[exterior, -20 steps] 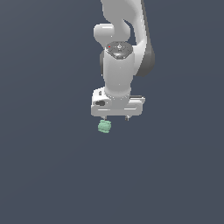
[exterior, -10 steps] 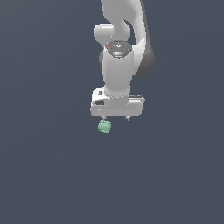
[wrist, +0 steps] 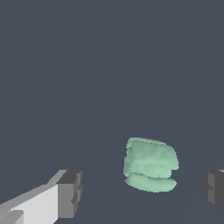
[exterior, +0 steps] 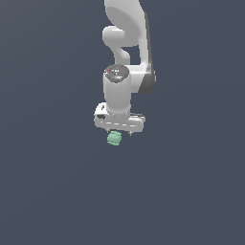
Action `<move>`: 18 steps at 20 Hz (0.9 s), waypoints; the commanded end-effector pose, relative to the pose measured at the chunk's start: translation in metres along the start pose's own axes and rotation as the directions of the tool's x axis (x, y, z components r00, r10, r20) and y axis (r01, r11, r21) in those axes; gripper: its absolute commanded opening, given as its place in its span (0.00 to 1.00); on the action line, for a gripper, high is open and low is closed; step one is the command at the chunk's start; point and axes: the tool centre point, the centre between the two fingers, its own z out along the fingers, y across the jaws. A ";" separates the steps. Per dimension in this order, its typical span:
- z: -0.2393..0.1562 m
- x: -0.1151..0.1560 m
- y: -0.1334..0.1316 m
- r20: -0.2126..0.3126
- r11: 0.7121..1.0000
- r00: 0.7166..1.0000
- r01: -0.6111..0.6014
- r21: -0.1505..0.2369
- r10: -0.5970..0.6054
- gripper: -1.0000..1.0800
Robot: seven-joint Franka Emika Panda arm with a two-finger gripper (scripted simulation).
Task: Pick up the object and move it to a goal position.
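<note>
The object [exterior: 114,139] is a small mint-green lumpy block with ridged sides, lying on the dark grey floor. In the exterior view it sits just below the white gripper bar, toward the exterior view's left of the bar's middle. My gripper [exterior: 119,133] hangs straight down over it and is open. In the wrist view the block [wrist: 151,164] lies between the two dark fingertips [wrist: 71,194], nearer to the other fingertip [wrist: 213,189], and touches neither.
The white arm [exterior: 127,57] rises behind and above the gripper. The dark grey floor [exterior: 57,191] spreads all around with nothing else on it in view.
The gripper has come down a little toward the block. The block has not moved.
</note>
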 end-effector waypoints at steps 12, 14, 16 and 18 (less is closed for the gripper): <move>0.046 -0.028 0.033 0.022 0.988 0.988 -0.155 -0.012 0.156 0.96; 0.047 -0.028 0.033 0.022 0.988 0.988 -0.155 -0.012 0.156 0.96; 0.051 -0.029 0.033 0.022 0.988 0.987 -0.156 -0.012 0.156 0.96; 0.058 -0.029 0.033 0.022 0.988 0.987 -0.157 -0.012 0.157 0.96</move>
